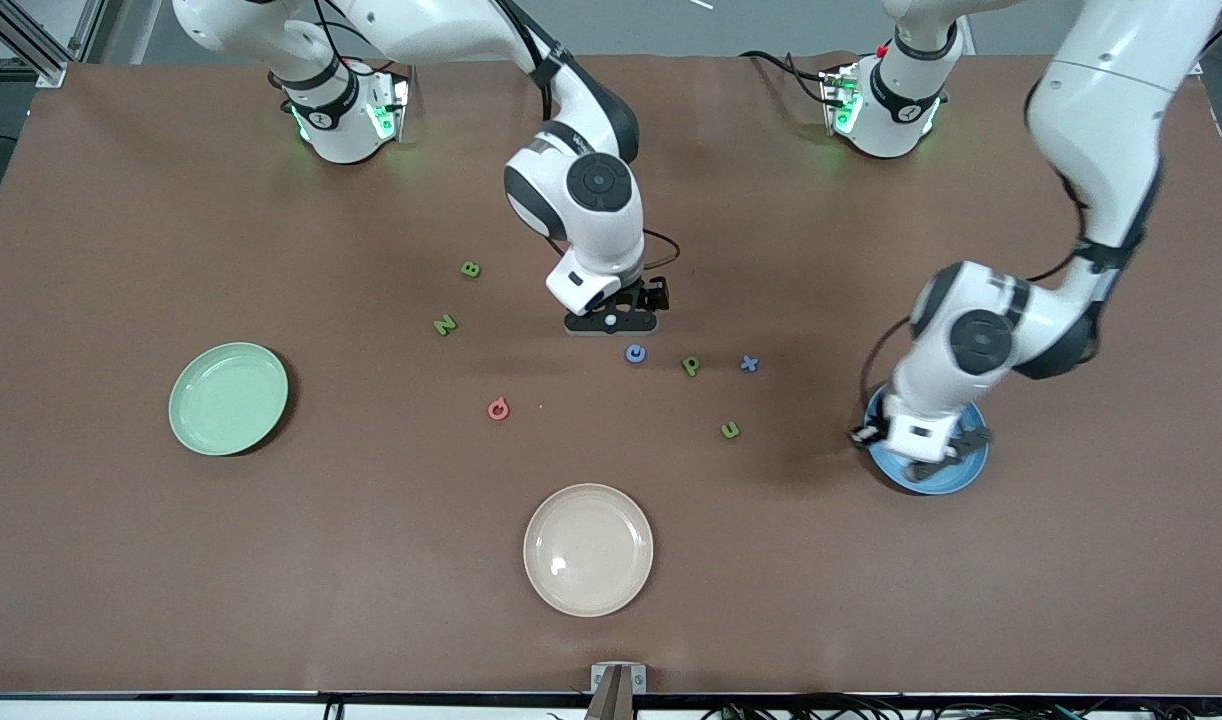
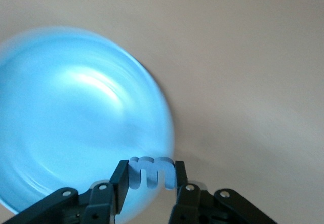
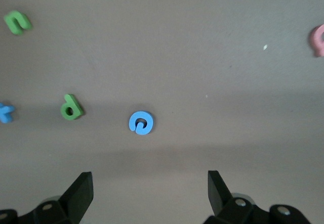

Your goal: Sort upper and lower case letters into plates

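Robotics lab bench, two white robot arms [image 1: 591,190] bolted at the edge of a wide brown table [image 1: 271,560], green status lights on their bases, black cables trailing off the edges, aluminium frame struts [image 1: 31,40] in one corner

left gripper [image 2: 150,176]: fingers clamped, arm bent low | right gripper [image 3: 149,191]: fingers spread wide, pointing down

Brown table [image 1: 121,560]: letters [image 1: 498,409], three plates [image 1: 588,549].
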`<move>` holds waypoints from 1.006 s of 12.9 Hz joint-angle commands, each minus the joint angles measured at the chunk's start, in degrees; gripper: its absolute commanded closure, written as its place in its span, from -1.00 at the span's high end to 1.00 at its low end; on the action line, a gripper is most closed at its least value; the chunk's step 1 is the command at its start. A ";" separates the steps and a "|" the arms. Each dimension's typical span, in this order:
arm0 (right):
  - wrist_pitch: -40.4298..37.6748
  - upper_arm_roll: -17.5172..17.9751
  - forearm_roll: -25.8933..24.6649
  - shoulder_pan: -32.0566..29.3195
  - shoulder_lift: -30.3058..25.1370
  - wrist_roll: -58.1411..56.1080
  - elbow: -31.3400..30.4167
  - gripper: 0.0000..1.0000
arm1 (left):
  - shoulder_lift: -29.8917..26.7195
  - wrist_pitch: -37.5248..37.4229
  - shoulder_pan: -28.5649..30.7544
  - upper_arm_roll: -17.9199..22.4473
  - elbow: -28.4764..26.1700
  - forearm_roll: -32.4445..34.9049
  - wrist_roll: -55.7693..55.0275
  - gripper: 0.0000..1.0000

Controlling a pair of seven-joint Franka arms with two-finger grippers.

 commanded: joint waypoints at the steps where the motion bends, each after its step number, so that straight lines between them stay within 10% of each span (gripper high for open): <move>1: 0.42 -0.67 0.10 2.69 5.28 4.26 4.72 0.99 | -0.83 -0.94 4.05 -0.59 -1.62 1.02 5.03 -0.74; 3: 0.87 -0.84 -0.16 2.60 7.05 4.26 5.35 0.99 | -1.00 -1.21 7.99 -0.50 -3.55 1.10 5.21 -0.06; 4: 1.57 -0.84 -0.16 2.17 7.75 4.26 6.05 0.98 | -1.00 -1.21 9.66 -0.59 -3.91 1.10 5.22 0.77; 5: 2.62 -0.84 -0.16 1.99 8.54 4.26 6.49 0.97 | -1.00 -1.38 9.77 -0.67 -4.00 1.10 4.43 1.00; 13: 6.41 -1.20 -0.16 0.67 13.29 4.09 8.95 0.79 | -1.80 -8.69 7.67 -14.65 -5.83 1.02 -13.49 0.98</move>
